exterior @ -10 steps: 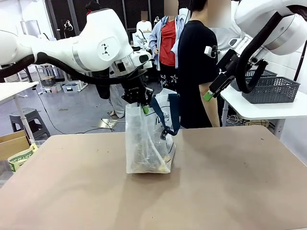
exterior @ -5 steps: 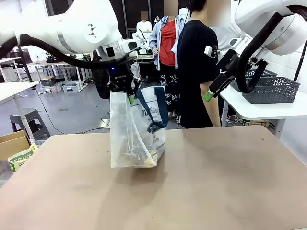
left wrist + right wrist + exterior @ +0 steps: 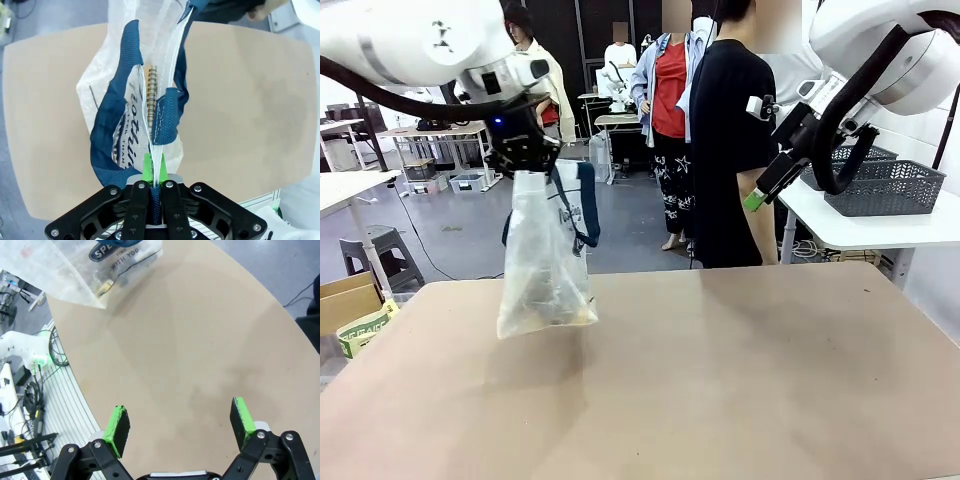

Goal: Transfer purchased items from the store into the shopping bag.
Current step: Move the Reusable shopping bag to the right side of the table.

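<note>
Shopping bag (image 3: 545, 262), printed "WITH YOU", hangs pinched in left tool (image 3: 152, 176); right tool (image 3: 180, 427) gapes empty.

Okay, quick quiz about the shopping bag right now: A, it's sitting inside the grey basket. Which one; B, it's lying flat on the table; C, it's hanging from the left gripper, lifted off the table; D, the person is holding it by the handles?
C: the left gripper is pinched shut on the top of the shopping bag, which hangs with its bottom above the table; the left wrist view shows the green pads clamping the plastic.

White arms, black grippers, green pads (image 3: 119, 422)
</note>
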Controlling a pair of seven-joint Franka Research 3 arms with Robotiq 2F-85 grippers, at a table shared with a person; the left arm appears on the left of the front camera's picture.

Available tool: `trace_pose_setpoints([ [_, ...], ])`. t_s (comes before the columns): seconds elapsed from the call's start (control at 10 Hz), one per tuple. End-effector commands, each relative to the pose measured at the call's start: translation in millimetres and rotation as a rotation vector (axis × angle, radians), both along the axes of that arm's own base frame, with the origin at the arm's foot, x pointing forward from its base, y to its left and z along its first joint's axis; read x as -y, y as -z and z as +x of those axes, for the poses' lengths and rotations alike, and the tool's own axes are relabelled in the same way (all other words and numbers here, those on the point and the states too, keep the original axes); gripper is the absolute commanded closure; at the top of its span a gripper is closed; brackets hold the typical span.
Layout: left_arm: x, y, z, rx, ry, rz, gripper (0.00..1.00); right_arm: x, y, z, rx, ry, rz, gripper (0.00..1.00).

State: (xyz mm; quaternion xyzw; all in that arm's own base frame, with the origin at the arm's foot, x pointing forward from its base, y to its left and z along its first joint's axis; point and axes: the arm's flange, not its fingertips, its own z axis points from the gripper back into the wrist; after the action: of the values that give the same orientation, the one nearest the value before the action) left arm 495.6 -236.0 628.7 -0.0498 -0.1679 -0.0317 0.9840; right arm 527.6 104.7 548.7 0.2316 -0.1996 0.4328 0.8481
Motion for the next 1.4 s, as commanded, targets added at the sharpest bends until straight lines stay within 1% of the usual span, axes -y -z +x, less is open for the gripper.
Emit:
trace_pose_setpoints([
  [0.0,-22.7,-3.6,-17.7,0.063,-0.046,0.017,1.0,-1.8,-2.7,3.4,-0.015,0.008,-0.011,0.0],
  [0.2,-41.9,-10.5,-26.3,0.058,-0.057,0.047,1.0,-1.8,-2.7,3.4,-0.015,0.008,-0.011,0.0],
  [0.5,-54.6,-12.5,-31.4,0.04,-0.065,0.083,1.0,-1.8,-2.7,3.4,-0.015,0.008,-0.011,0.0],
  [0.6,-45.1,-10.8,-30.2,0.063,-0.027,0.062,1.0,-1.8,-2.7,3.4,-0.015,0.008,-0.011,0.0],
  [0.7,-47.4,-6.0,-26.8,0.016,-0.07,0.049,1.0,-1.8,-2.7,3.4,-0.015,0.008,-0.011,0.0],
  [1.2,-47.4,-6.0,-26.8,0.016,-0.07,0.049,1.0,-1.8,-2.7,3.4,-0.015,0.008,-0.011,0.0],
  [1.3,-44.5,3.1,-24.3,-0.003,-0.059,0.056,1.0,-1.8,-2.7,3.4,-0.015,0.008,-0.011,0.0],
])
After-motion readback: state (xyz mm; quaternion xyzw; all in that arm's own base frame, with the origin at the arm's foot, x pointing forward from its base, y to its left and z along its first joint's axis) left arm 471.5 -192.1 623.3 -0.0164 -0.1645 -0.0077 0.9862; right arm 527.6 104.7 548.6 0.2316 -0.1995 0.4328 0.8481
